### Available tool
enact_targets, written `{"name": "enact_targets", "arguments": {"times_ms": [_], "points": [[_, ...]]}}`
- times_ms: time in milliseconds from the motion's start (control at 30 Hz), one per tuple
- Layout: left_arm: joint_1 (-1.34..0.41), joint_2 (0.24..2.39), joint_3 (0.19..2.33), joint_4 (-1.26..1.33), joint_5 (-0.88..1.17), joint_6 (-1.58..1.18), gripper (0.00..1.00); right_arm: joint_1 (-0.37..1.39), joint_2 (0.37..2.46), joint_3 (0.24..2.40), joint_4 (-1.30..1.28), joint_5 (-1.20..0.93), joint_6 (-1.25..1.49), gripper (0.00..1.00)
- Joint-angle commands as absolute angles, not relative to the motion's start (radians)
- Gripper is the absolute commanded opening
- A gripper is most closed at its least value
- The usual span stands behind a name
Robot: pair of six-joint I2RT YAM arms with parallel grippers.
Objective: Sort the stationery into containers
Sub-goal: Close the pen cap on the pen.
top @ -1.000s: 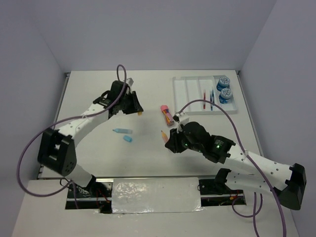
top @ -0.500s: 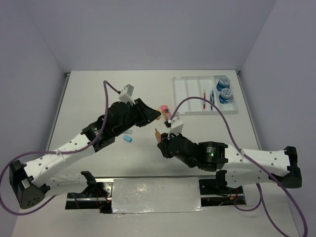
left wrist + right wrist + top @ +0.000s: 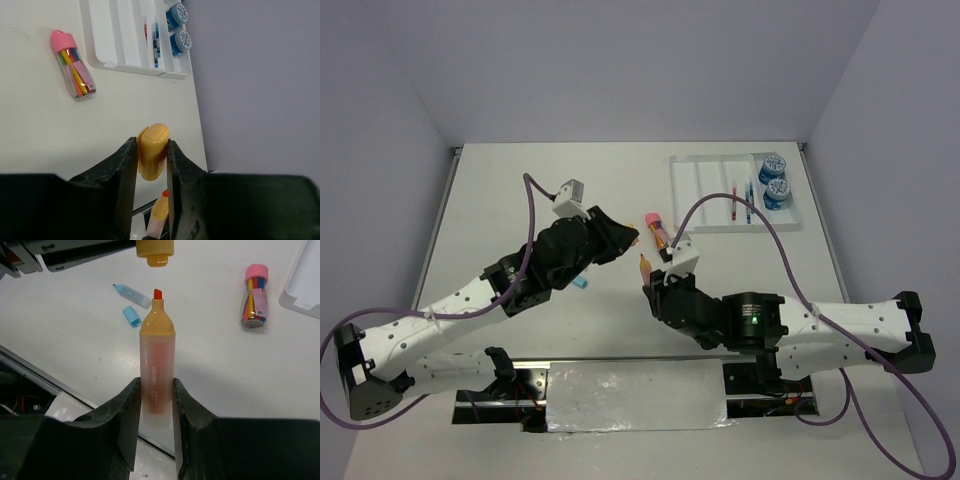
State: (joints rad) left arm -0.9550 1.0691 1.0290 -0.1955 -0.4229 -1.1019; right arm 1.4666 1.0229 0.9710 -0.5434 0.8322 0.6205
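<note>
Right wrist: the right gripper clamps an uncapped orange highlighter; the left gripper clamps an orange cap just beyond its tip.

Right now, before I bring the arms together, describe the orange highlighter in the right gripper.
The orange highlighter is uncapped: a translucent, plastic-looking barrel with small printed lettering, an opaque orange collar and a bare red-orange tip. The right gripper clamps its lower barrel, nothing else touching it. It points straight at the orange cap held in the left gripper, with a small gap between.
</note>
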Motion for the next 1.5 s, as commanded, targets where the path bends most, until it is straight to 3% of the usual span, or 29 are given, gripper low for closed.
{"name": "enact_targets", "arguments": {"times_ms": [0, 1467], "points": [[-0.973, 1.083, 1.085, -0.181, -0.457, -1.074, 0.00, 1.477, 1.028, 1.031, -0.535, 0.896, 0.607, 0.00], [-0.982, 1.088, 1.040, -0.121, -0.407, -1.066, 0.00, 1.379, 1.068, 1.075, -0.492, 0.804, 0.534, 0.00]]}}
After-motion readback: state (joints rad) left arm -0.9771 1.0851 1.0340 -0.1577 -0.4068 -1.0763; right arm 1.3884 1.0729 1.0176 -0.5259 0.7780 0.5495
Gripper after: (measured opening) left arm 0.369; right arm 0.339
